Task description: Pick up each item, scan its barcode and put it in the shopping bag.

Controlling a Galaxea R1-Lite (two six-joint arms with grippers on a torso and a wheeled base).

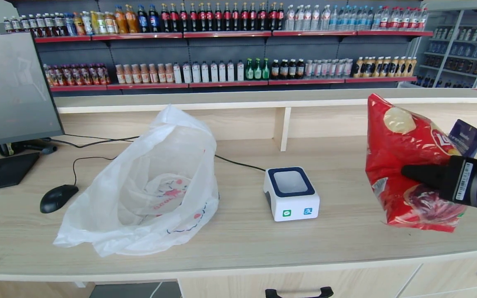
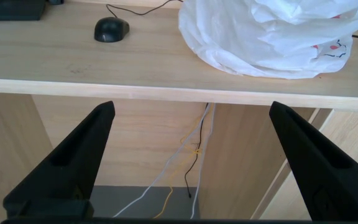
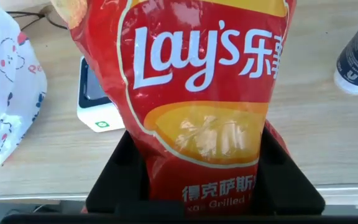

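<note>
Shopping bag (image 1: 151, 186) of white plastic slumps open on the counter (image 1: 346, 236) left of centre, a mouse (image 1: 58, 198) beside it. Our left gripper (image 2: 191, 109) hangs spread below the front edge. We see the barcode scanner (image 1: 291, 194) mid-counter. Near the right edge, our right gripper (image 3: 202, 149) pinches the red chip bag (image 1: 404, 165) upright.

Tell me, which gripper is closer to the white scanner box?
Right. The right gripper holds the red chip bag over the counter, just right of the scanner. The left gripper hangs open below the counter's front edge, near the shopping bag.
</note>
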